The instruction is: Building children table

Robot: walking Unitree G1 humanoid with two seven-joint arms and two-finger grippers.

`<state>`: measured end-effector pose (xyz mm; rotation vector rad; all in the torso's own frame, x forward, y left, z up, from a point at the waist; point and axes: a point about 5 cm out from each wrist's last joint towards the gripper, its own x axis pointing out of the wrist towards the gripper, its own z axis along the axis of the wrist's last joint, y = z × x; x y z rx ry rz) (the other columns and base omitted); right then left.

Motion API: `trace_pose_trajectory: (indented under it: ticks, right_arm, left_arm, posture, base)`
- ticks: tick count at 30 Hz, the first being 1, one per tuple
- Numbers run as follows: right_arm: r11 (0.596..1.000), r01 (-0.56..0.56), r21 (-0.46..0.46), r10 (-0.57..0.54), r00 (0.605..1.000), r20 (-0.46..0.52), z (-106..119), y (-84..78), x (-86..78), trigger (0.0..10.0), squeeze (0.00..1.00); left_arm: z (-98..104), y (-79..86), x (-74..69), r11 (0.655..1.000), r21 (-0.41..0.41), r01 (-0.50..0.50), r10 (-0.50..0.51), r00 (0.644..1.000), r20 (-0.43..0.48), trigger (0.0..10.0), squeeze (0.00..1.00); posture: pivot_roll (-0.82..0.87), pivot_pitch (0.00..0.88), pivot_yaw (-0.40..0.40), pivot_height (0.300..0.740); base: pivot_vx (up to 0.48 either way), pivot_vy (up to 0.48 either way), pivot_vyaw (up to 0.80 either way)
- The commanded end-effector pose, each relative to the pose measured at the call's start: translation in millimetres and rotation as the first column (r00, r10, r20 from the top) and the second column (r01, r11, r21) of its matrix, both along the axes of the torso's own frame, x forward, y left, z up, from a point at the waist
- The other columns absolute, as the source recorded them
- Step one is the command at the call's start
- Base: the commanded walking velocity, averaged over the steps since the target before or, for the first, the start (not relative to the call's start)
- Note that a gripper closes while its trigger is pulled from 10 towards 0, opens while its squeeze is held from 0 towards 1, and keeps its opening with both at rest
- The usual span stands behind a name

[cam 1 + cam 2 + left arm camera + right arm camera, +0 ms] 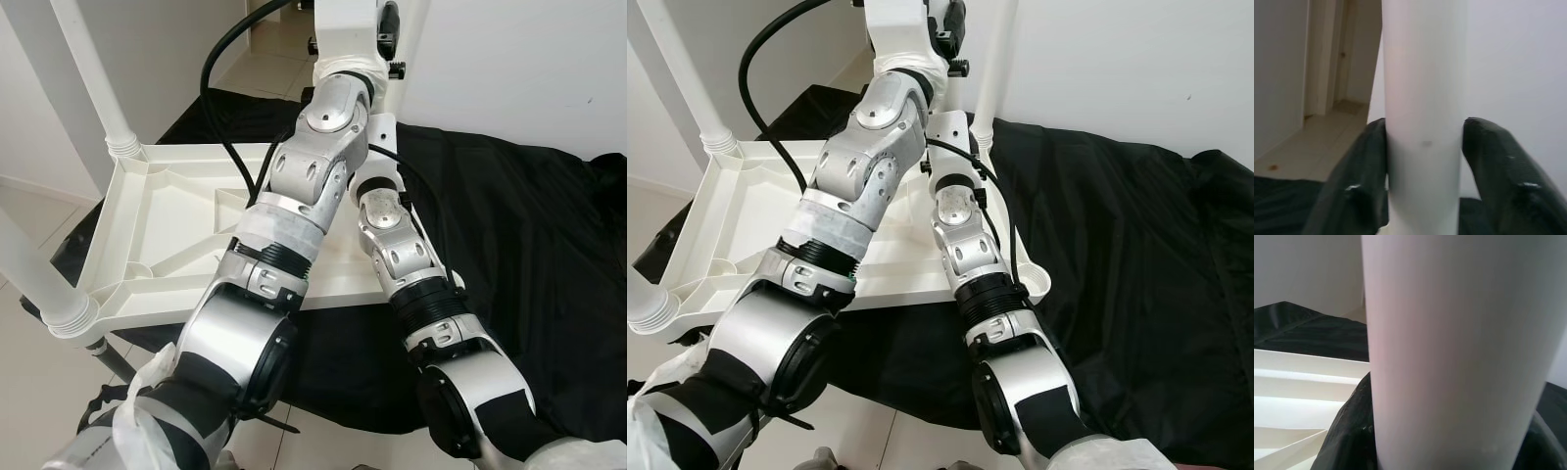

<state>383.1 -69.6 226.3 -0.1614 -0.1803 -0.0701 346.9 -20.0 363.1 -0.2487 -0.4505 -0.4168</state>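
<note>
A white plastic table top (167, 211) lies upside down on a black cloth. At its far right corner a white table leg (995, 69) stands upright. Both silver arms reach up to that leg. My left gripper (1425, 128) is shut on the white leg (1425, 73), with a black finger (1364, 161) pressed on each side, high up on it. My right gripper (1449, 435) is shut on the same leg (1459, 333) lower down, close to the table top (1298, 401); its black fingers (1349, 431) hug both sides.
Two more white legs stand in the left corners, one at the back (93, 73) and one at the front (34, 269). The black cloth (509, 225) spreads far right over the tile floor (29, 392). A white wall is close behind, and a black cable (220, 59) loops overhead.
</note>
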Motion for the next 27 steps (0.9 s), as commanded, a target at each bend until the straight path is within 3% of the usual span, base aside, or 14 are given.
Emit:
trace_pose_trajectory:
  ticks: [1,3,4,5,13,16,22,23,25,27]
  right_arm:
    - [0.999,0.017,0.040,-0.017,1.000,0.009,5.3,-2.1,1.9,10.0,0.00]
    - [0.999,0.024,0.048,-0.025,1.000,0.008,5.8,-4.1,2.5,10.0,0.00]
    - [0.998,0.030,0.048,-0.031,0.999,0.010,6.1,-6.0,3.0,10.0,0.00]
    - [0.998,0.038,0.054,-0.039,0.999,0.012,6.3,-7.7,3.3,10.0,0.00]
    - [0.994,0.070,0.088,-0.072,0.997,0.023,8.4,-15.5,4.0,10.0,0.00]
    - [0.987,0.118,0.110,-0.126,0.989,0.073,12.7,-28.8,2.7,10.0,0.00]
    - [0.972,0.138,0.189,-0.155,0.985,0.080,9.9,-43.5,0.2,10.0,0.00]
    - [0.959,0.107,0.263,-0.125,0.991,0.055,8.2,-48.7,0.4,10.0,0.00]
    - [0.959,0.107,0.263,-0.125,0.991,0.055,8.2,-48.7,0.4,10.0,0.00]
    - [0.949,0.083,0.303,-0.108,0.992,0.065,12.4,-61.5,-0.9,10.0,0.00]
  left_arm:
    - [7.2,-11.8,-12.1,0.992,0.034,0.123,-0.125,0.989,0.079,10.0,1.00]
    - [8.8,-14.8,-16.0,0.986,0.027,0.163,-0.165,0.982,0.096,10.0,1.00]
    - [9.9,-17.9,-20.1,0.979,0.019,0.205,-0.206,0.973,0.107,10.0,0.20]
    - [10.0,-20.9,-23.5,0.969,0.013,0.247,-0.247,0.963,0.112,10.0,0.00]
    - [9.2,-26.6,-33.3,0.935,-0.013,0.355,-0.351,0.929,0.122,10.0,0.00]
    - [9.7,-23.4,-36.3,0.911,-0.073,0.406,-0.395,0.910,0.126,10.0,0.00]
    - [5.5,-19.8,-36.6,0.910,-0.078,0.406,-0.395,0.910,0.127,10.0,0.00]
    - [0.8,-15.6,-34.1,0.921,-0.055,0.385,-0.377,0.919,0.117,10.0,0.00]
    - [0.8,-15.6,-34.1,0.921,-0.055,0.385,-0.377,0.919,0.117,10.0,0.00]
    - [-9.1,-6.9,-30.1,0.937,-0.001,0.350,-0.348,0.932,0.106,10.0,0.00]
  posture:
    - [-0.01,0.000,-0.058,0.740]
    - [0.00,0.000,-0.056,0.740]
    - [0.00,0.000,-0.056,0.740]
    - [0.00,0.000,-0.056,0.740]
    - [0.00,0.000,-0.050,0.740]
    - [0.00,0.000,-0.050,0.740]
    - [0.00,0.000,-0.051,0.740]
    - [0.00,0.000,-0.050,0.740]
    - [0.00,0.000,-0.050,0.740]
    - [-0.01,0.000,-0.046,0.740]
  base:
    - [0.000,0.000,0.00]
    - [0.000,0.000,0.00]
    - [0.000,0.000,0.00]
    - [0.000,0.000,0.00]
    - [0.000,0.000,0.00]
    - [0.000,0.000,0.00]
    - [0.000,0.000,0.00]
    - [0.000,0.000,0.00]
    - [0.000,0.000,0.00]
    - [0.000,0.000,0.00]
